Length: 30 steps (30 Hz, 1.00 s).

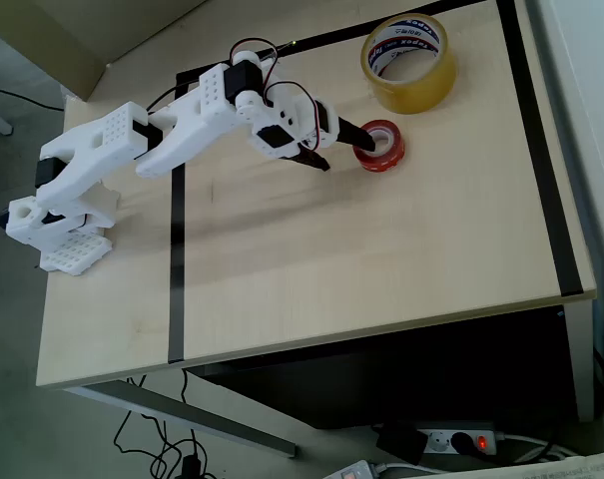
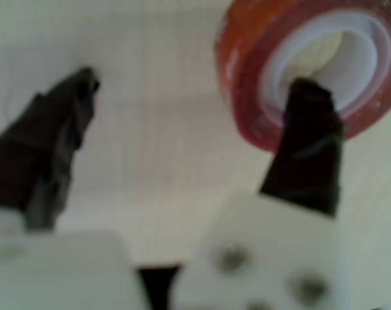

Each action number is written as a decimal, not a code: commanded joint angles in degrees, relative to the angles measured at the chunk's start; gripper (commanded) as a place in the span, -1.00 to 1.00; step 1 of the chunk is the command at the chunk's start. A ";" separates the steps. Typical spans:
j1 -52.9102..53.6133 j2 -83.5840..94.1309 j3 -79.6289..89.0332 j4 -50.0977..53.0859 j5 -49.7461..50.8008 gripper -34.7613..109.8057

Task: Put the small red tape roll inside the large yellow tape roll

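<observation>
A small red tape roll (image 1: 379, 145) lies flat on a pale wooden bench (image 1: 381, 259), toward the upper right in the overhead view. Its white inner core faces up. Just above and to the right of it, apart from it, lies the large yellow tape roll (image 1: 409, 62), also flat, with a white core printed in blue and red.

The white robot arm (image 1: 172, 135) reaches in from the left of the overhead view. Its gripper (image 1: 343, 147) sits at the red roll's left side with its black fingers (image 1: 347, 130) spread wide. One finger reaches the roll's rim; the other points down at bare bench beside it.

In the blurred wrist view, the right finger (image 2: 306, 145) overlaps the red roll (image 2: 247, 84), with its tip over the roll's near rim and core. The left finger (image 2: 50, 139) stands well apart over plain bench. Nothing is gripped between them.

A black tape line (image 1: 176, 259) runs down the bench under the arm, another (image 1: 541, 150) along the right side. A power strip (image 1: 459, 440) lies on the floor below.
</observation>
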 commanded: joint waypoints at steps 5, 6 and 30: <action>-0.88 -0.62 -1.85 2.99 -3.25 -0.23; -0.97 -0.62 -1.85 3.87 -3.60 -0.30; -0.53 26.37 -12.74 2.46 -4.57 -0.52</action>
